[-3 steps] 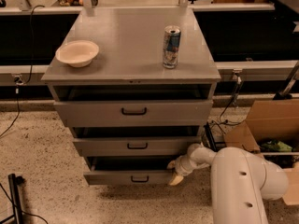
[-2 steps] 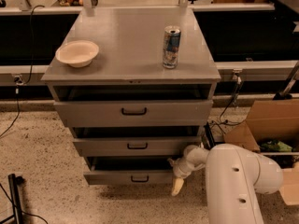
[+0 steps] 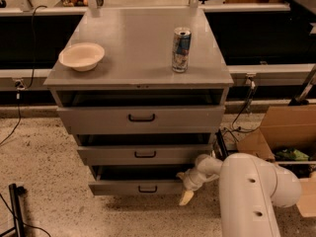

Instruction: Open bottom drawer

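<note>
Camera view: gripper (image 3: 185,186) low at 5 o'clock, just beside the 3 o'clock end of the bottom drawer (image 3: 133,187). It is spread, not pressed together. Could slip off that corner, far from the small black handle (image 3: 147,188), leaving the drawer stuck. Bottom drawer at 6 o'clock: flat grey front, out a little, dark gap above.

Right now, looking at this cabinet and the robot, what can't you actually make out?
The bottom drawer: in the camera view its inside is shadowed under the middle drawer.
The gripper, at that drawer's right corner: whether it touches is unclear, as the arm overlaps it.
The cardboard box: cut off by the right edge.
</note>
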`<state>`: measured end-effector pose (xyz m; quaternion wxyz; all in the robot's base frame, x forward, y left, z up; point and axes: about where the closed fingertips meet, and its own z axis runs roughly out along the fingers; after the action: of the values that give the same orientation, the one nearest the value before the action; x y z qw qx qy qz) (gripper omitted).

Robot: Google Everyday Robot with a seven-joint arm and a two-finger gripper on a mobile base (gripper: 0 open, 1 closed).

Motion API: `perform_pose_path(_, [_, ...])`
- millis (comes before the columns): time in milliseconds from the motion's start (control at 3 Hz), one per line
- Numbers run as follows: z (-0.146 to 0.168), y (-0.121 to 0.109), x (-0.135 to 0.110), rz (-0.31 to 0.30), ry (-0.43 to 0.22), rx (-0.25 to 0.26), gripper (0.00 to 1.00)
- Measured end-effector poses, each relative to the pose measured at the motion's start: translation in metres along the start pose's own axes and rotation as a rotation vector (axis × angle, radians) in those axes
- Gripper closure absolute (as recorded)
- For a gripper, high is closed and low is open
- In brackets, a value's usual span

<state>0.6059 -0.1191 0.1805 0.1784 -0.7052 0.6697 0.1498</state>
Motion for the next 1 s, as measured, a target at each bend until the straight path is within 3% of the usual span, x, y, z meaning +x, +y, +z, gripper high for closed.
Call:
perform_pose_path(333, [0.0053, 0.0243, -0.0101, 0.023, -0.009, -0.065, 0.49])
perform_pose_path(1000, [0.0078, 0.0329, -0.0134, 0.029, -0.011, -0.089, 0.95])
